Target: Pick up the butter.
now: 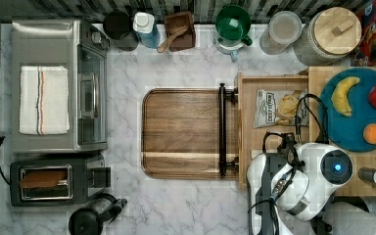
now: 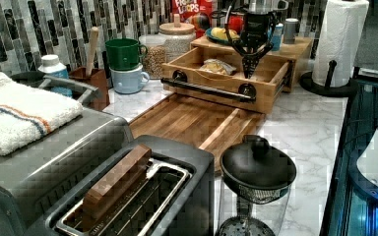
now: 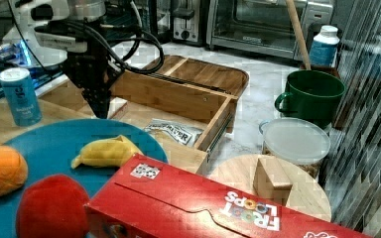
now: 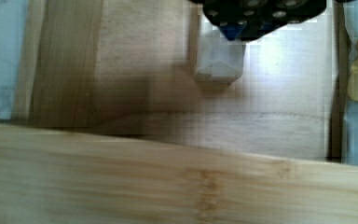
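One light, stiff butter [image 4: 218, 63] stick is judged slippery; it is best pinched across its narrow sides, which the gripper's [image 4: 235, 29] fingers appear to be grasping.

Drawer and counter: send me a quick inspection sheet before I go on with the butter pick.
Surface: marble counter; wooden tray in front of the open drawer.
Job's things: butter on the drawer floor, right beneath the gripper.
Clutter: crisp bag in the drawer; banana on the blue plate.
Gripper: gripper lowered into the drawer.
Cables: black cables loop above the drawer.
Surroundings: toaster oven, toaster, paper towel roll.
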{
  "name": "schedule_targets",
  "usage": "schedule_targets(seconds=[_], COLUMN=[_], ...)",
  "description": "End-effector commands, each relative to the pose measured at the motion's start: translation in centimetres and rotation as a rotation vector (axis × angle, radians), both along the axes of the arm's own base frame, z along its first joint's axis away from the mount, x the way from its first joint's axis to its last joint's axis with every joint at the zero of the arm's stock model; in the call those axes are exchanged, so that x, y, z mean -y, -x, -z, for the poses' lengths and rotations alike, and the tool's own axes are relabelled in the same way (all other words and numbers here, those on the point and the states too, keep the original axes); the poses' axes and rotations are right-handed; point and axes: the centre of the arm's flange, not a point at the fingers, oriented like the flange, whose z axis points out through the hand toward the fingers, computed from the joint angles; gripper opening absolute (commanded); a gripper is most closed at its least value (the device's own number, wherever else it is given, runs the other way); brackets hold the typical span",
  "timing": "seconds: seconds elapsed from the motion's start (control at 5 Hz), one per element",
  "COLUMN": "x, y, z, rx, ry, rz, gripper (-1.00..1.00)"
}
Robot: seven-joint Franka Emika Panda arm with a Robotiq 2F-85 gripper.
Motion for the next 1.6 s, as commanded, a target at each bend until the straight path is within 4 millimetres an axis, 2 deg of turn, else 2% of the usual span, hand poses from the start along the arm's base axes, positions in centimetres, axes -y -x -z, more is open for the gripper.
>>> schedule_targets(seconds=[0.2, 0.8, 1.0, 1.2, 1.6], x=[-3.3, -3.3, -4.5, -6.9, -11.6], y=[-2.8, -5.8, -6.9, -8.6, -10.5], z=[-5.9, -10.7, -12.2, -14.0, -16.8], rx=[-0.011, -0.035, -0.035, -0.062, -0.057], ry=[-0.010, -0.047, -0.029, -0.011, 0.031], rz=[-0.078, -0.103, -0.118, -0.080, -0.027], gripper=[-1.00, -1.00, -1.00, -1.00, -1.00])
